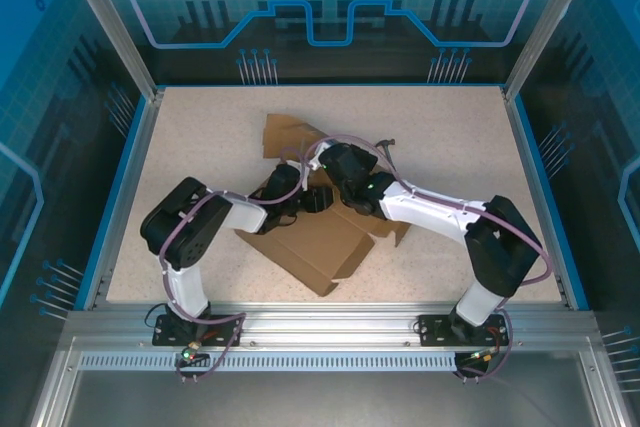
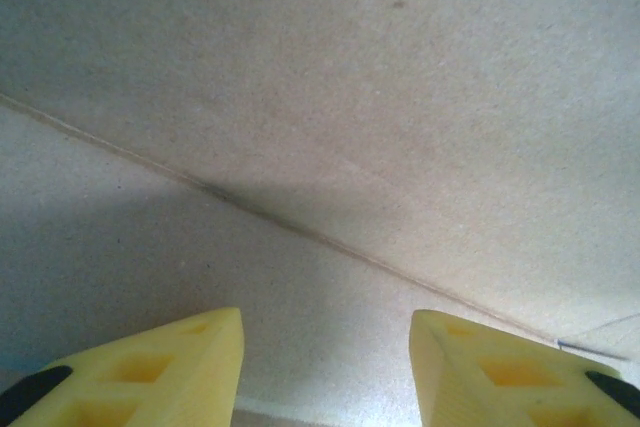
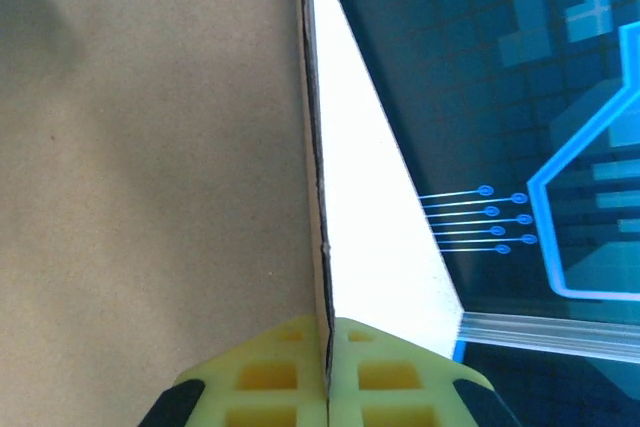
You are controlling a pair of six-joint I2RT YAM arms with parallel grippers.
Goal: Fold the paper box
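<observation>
The right claw [image 3: 327,339] is clamped shut on a thin edge of the paper box [image 3: 150,147], and that panel runs straight ahead from between its yellow fingers. The brown face lies to this claw's left, and the table [image 3: 372,237] and blue wall [image 3: 520,97] lie to its right. The left claw [image 2: 325,347] stands partly open with nothing between its fingers. A creased cardboard face sits just ahead of its tips; whether they touch it I cannot tell. There is one box and there are two claws. From above, both claws sit over the box's middle, with bare table around them out to the blue rim [image 1: 130,177], save for a hammer beside the right claw.
</observation>
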